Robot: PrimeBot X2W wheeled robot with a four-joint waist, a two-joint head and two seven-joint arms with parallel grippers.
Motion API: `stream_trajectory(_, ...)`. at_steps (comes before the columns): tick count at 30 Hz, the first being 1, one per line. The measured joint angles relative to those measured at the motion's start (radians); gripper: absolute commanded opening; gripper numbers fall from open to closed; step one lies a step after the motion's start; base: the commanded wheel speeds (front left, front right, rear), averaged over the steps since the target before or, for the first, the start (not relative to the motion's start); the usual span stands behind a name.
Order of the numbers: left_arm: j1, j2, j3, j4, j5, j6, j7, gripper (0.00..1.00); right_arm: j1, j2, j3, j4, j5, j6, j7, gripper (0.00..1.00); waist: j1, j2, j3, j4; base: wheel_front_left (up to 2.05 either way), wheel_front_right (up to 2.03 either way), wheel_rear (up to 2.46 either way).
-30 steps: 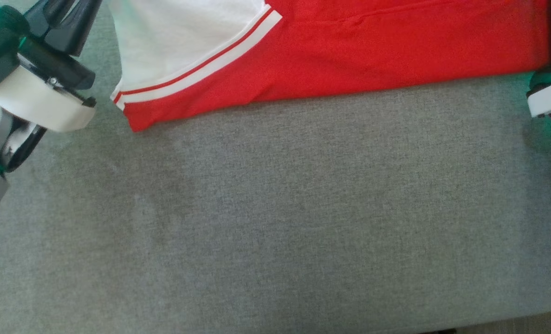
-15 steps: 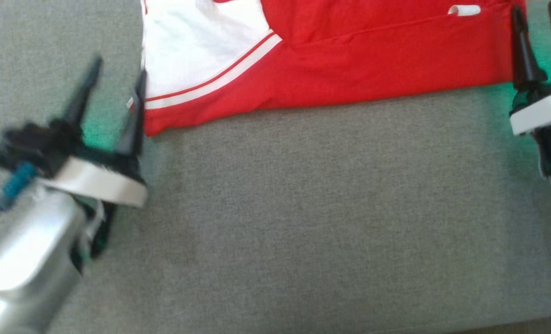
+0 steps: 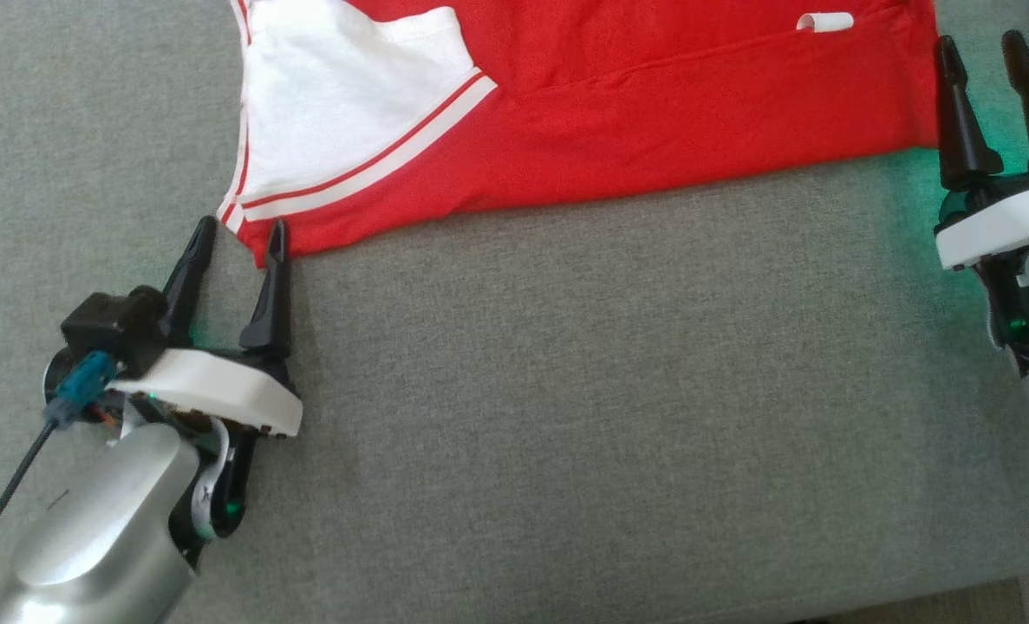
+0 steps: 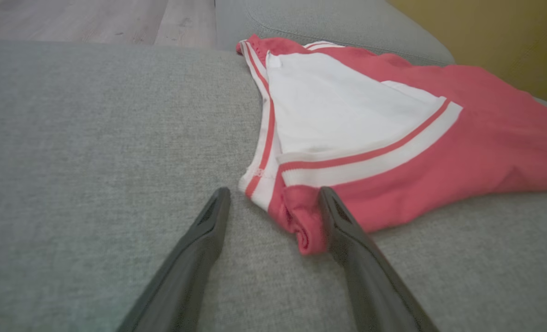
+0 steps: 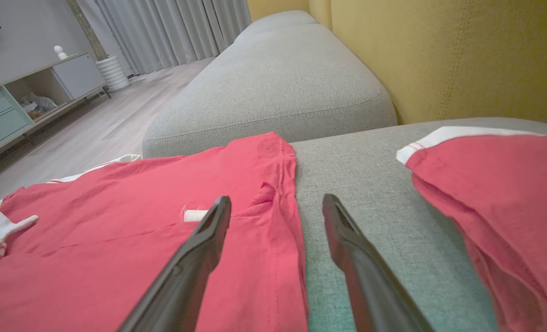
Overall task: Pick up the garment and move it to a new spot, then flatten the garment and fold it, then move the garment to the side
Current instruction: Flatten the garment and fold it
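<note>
Bracketing the jersey [image 3: 653, 113] at seven and three o'clock, left gripper [image 3: 242, 224] and right gripper [image 3: 978, 39] gape; folding likely needs corner pinches

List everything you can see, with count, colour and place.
garment: one, red with white striped panel, spread on the seat cushion
second garment: one, red with white stripe, same cushion, lying apart
seat cushion: one, grey, under both garments
backrest: one, yellow, behind the cushion
floor: one, pale wood, beyond the cushion
curtains: one set, grey, at the floor's far end
cabinet: one, white and green, across the floor
left gripper: one, dark fingers open, astride the garment's near corner
right gripper: one, dark fingers open, astride the garment's side edge
</note>
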Motion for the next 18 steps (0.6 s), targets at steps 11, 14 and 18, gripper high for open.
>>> stream_trajectory(11,-0.013,-0.001,-0.031,-0.009,-0.007,-0.05,0.035,0.0,0.021,0.011,-0.02,0.034,0.01,0.0,-0.003,1.0,0.0002,0.0,-0.016,0.01,0.0,0.0,0.0)
stream_trajectory(14,-0.01,-0.001,-0.035,-0.008,-0.007,-0.055,0.028,0.0,0.04,0.017,-0.017,0.077,0.028,0.0,-0.002,1.0,0.0002,0.0,-0.023,0.021,0.0,0.0,0.0)
stream_trajectory(18,-0.01,0.0,-0.036,-0.009,-0.004,-0.06,0.021,0.0,0.04,0.022,0.003,0.129,0.051,0.0,0.051,0.53,0.0002,0.0,-0.028,0.035,0.0,0.0,0.0)
